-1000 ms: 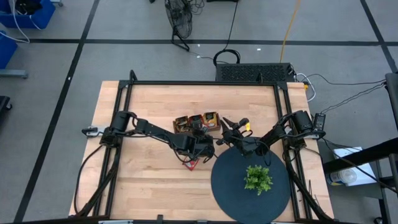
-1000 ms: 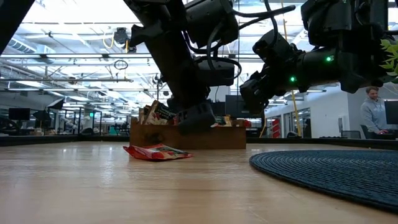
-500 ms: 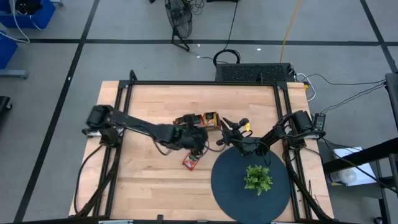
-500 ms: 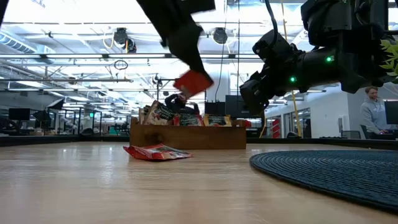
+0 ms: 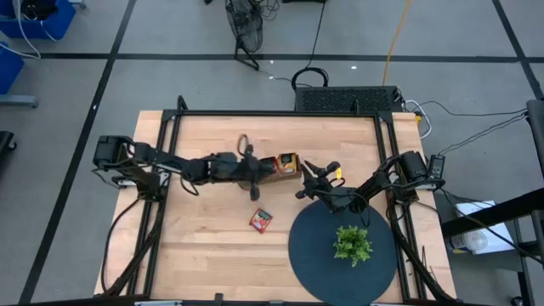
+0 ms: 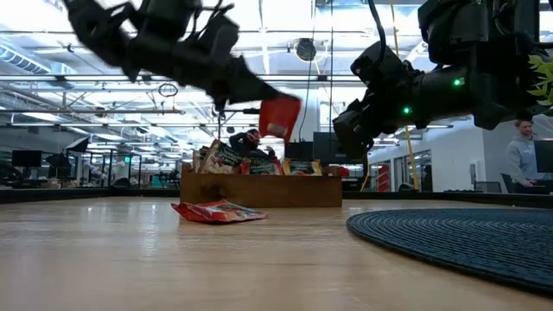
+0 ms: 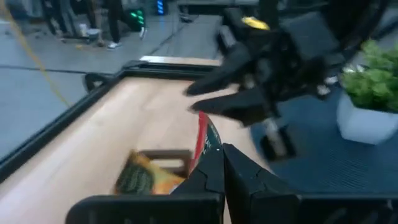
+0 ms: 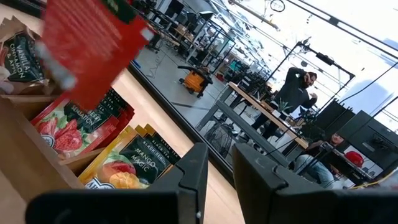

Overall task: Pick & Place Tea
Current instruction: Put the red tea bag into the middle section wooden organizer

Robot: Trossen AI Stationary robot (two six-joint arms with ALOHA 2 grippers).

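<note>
My left gripper (image 6: 259, 93) is shut on a red tea sachet (image 6: 278, 117), held in the air just above the brown wooden tray (image 6: 259, 192). The tray stands near the table's middle, with more tea sachets (image 8: 118, 162) standing upright in its compartments. Another red sachet (image 5: 261, 220) lies flat on the wood, nearer the front edge. My right gripper (image 5: 308, 179) hovers just right of the tray. Its fingers are a little apart with nothing between them. My left gripper pinches the red sachet between its two fingers, at the edge of the sachet nearest them (image 7: 204, 151). The fingers come nearly level from the table's left. The sachet stands on edge beyond the fingertips, lifted clear above the tray.
A round dark woven mat (image 5: 316, 246) with a small potted plant (image 5: 352, 244) lies at the front right, close under my right arm. Bare wood lies left of the tray and in front of it.
My left gripper has risen from the table with one red sachet. It has gone toward the far edge and over the tray, tipping from pointing down to nearly level. The sachet is lifted clear. The other red sachet has stayed on the wood.
</note>
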